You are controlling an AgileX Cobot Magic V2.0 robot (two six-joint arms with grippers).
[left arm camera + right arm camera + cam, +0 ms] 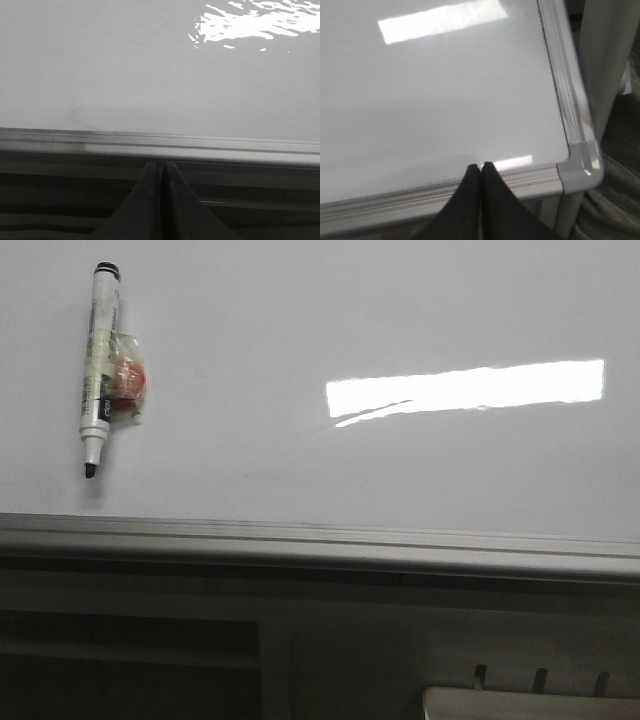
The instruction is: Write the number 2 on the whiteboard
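Whiteboard (300,440): blank — no number 2 drawn yet.
Marker (100,370): lies on the board at ten o'clock in the front view, uncapped; long axis near twelve-to-six, tip toward the rail (320,540).
Left gripper (160,172): fingers pressed together, empty, at the near rail — judged the nearer arm.
Right gripper (480,170): likewise closed, empty, by the board's right corner.

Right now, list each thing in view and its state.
whiteboard: lying flat, blank, no 2 written yet.
marker: uncapped, lying on the board, tip toward the near rail, held by neither gripper.
left gripper: shut, empty, at the near rail.
right gripper: shut, empty, near the board's corner.
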